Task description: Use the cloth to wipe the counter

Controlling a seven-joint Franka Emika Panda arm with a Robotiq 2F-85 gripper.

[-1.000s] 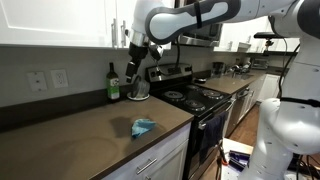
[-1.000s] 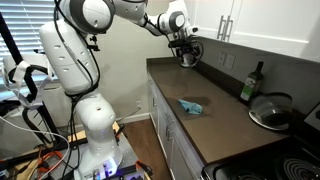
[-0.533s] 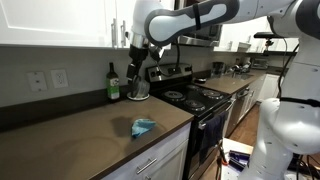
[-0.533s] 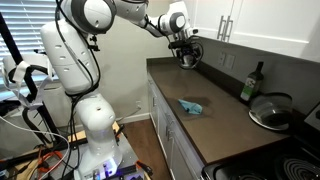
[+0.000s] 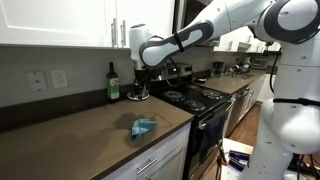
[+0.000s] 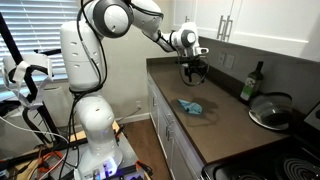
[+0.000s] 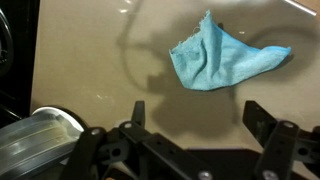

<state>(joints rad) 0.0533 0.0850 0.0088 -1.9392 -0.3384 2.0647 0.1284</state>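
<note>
Cloth (image 7: 220,55) of pale blue-teal, small and soft, lies crumpled on the dark brown worktop (image 5: 70,135), bunched into a rough wedge with one corner drawn out to a point and folds running across its middle. In the wrist view it sits a little beyond the pincer (image 7: 196,112) and off to one side, with bare worktop between them. The pincer hangs in the air pointing down, its two dark fingers (image 7: 138,112) spread wide and grasping nothing. In both exterior views the cloth rests near the front edge of the worktop, well apart from the back wall, and the pincer is above it and somewhat toward the wall. A green bottle (image 5: 113,83) stands upright at the back of the worktop by the wall, and near it sits a clear domed thing (image 6: 270,108), next to the black stove (image 5: 195,97). A rounded clear thing (image 7: 40,128) shows at the lower corner of the wrist view; what it is cannot be told. White cabinet fronts (image 5: 150,160) run below the worktop, whose matte surface carries a faint sheen of light around the cloth
</note>
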